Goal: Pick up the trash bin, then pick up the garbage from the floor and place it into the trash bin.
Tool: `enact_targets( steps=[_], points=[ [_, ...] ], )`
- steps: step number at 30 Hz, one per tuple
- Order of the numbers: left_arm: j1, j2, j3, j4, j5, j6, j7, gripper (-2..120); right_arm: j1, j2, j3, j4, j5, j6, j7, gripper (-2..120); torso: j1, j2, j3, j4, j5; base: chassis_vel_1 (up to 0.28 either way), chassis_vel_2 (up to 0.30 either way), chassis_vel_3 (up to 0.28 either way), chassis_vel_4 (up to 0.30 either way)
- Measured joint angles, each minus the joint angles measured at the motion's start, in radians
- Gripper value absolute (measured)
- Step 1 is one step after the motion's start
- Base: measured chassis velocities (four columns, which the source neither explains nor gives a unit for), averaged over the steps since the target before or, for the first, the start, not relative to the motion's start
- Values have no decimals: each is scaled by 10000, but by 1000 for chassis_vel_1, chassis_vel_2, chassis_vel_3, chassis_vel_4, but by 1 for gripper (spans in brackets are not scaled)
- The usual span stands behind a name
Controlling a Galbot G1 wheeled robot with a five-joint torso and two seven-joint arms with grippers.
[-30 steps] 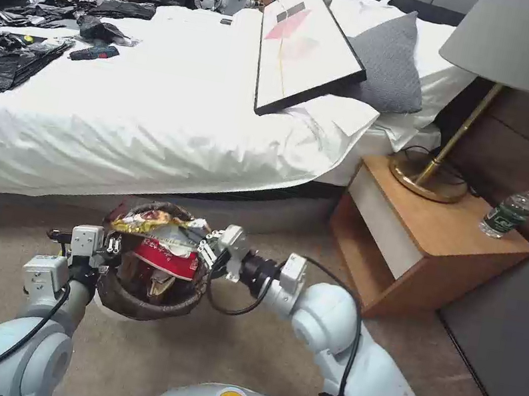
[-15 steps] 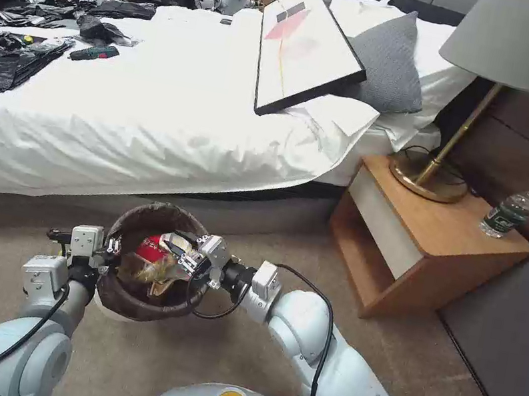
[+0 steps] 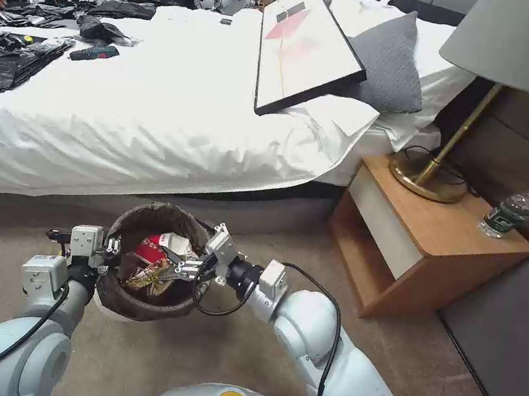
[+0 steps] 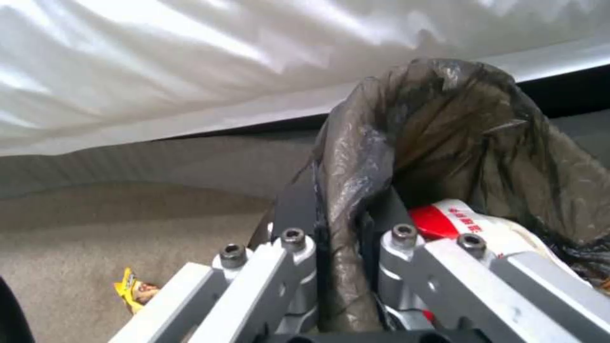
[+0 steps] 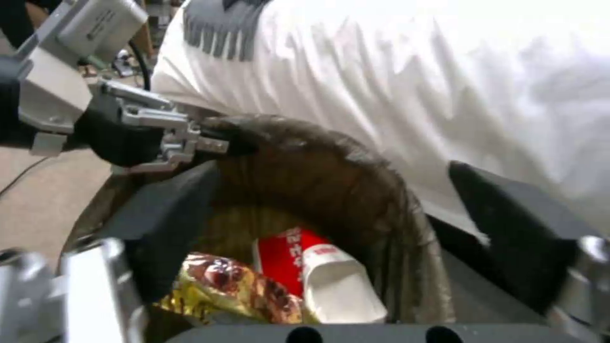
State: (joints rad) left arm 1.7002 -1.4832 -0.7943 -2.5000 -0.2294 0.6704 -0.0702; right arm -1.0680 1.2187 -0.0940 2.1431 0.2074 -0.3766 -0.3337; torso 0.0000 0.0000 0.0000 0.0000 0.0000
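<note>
Two grippers: both at the bin, above beige carpet [image 3: 239,349]
Bin: round white plastic trash bin [image 3: 152,260] with crinkled brown-black liner, near the bed [image 3: 158,106]
Garbage: red-and-white packet [image 5: 311,267] and shiny gold wrapper [image 5: 228,286] inside
Left gripper [image 4: 340,238]: clenched on bin's left rim
Right gripper [image 5: 343,228]: fingers spread over bin's mouth

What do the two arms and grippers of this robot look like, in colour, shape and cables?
Both arms have glossy white rounded shells with ball-like joints. A black cable loops outside each arm. The left gripper sits on boxy light-grey wrist blocks; its silver metal links carry hex bolts and end in black fingers. The right gripper follows a black cylindrical wrist and a white block, with the same silver links and broad black fingers.
</note>
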Motion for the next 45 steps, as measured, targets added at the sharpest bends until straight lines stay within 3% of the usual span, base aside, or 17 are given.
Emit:
enact_targets(
  steps=[1, 4, 11, 20, 23, 26, 33, 45],
  points=[
    [-2, -7, 1, 0, 1, 0, 0, 7, -16, -17, 73, 31, 11, 16, 8, 96, 0, 0, 0, 0, 0, 0, 0, 0, 0],
    [-1, -11, 4, 1, 4, 1, 0, 7, -40, -46, 226, 102, 37, 42, 13, 100, 0, 0, 0, 0, 0, 0, 0, 0, 0],
    [2, -6, -14, 0, 2, 5, -3, 7, -93, -113, 819, 591, 366, 56, 147, 100, 0, 0, 0, 1, 1, 0, 0, 0, 0],
    [-12, -24, -24, 0, -7, 5, -18, 7, -736, -280, 1691, 1316, 1069, 84, 1342, 100, 0, 0, 0, 1, 1, 0, 0, 0, 0],
    [-28, -29, -55, 1, -8, 2, -17, 7, -2017, 238, 2354, 1345, 770, 682, 2893, 100, 0, 0, 0, -1, 2, 0, 0, 0, 0],
    [-39, -27, -65, 0, 7, -8, -16, 7, -2866, 598, 2940, 1248, 175, 1319, 3312, 100, 0, 0, 0, 0, 2, 0, 0, 0, 0],
    [-15, 30, -92, 1, 19, 7, -17, 7, -4184, 789, 4220, 1324, -298, 2304, 3578, 100, 0, 0, 0, 0, 2, 0, 0, 0, 0],
    [22, 8, -82, 1, 38, 59, -11, 7, -4697, 836, 5128, 1421, -225, 2637, 3654, 100, 0, 0, -1, 0, 1, 0, 0, 0, 0]
  ],
)
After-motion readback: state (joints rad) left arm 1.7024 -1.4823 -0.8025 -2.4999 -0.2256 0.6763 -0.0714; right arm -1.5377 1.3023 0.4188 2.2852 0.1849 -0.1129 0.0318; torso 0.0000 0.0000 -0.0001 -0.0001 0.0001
